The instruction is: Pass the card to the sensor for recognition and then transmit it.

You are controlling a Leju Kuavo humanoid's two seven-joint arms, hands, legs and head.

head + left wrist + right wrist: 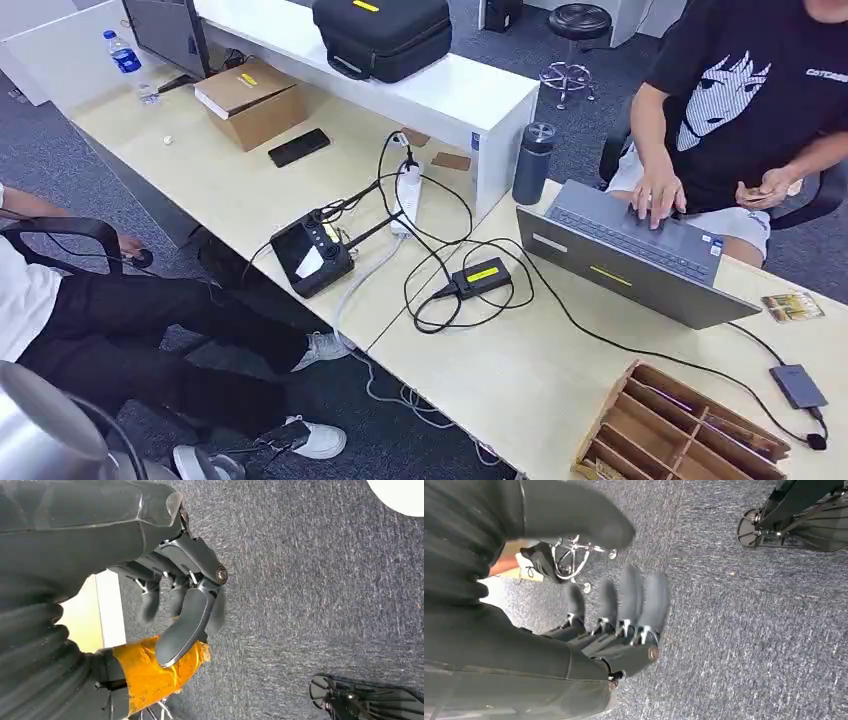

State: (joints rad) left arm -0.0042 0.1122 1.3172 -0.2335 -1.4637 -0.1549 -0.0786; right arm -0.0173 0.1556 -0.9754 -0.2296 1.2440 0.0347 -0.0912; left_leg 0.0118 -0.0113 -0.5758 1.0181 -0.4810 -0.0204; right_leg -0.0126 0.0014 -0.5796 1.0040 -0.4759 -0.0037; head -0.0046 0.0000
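Note:
A coloured card [792, 306] lies flat on the pale desk [520, 380], to the right of the grey laptop [630, 255]. A small black box with a yellow label [482, 276] sits cabled at the desk's middle. A flat dark grey box [797, 385] on a cable lies near the card. My left hand [185, 605] hangs over grey carpet, fingers apart, holding nothing. My right hand [624, 615] also hangs above the carpet, its fingers stretched out and its thumb apart, empty. Part of my silver left arm [40, 430] shows at the lower left.
A person in a black T-shirt [745, 90] types on the laptop and holds cards [762, 190] in the other hand. A wooden divided tray [680, 425] stands at the front right. A black controller [312, 255], power strip [408, 195] and seated person's legs [160, 330] are left, a flask beside the laptop.

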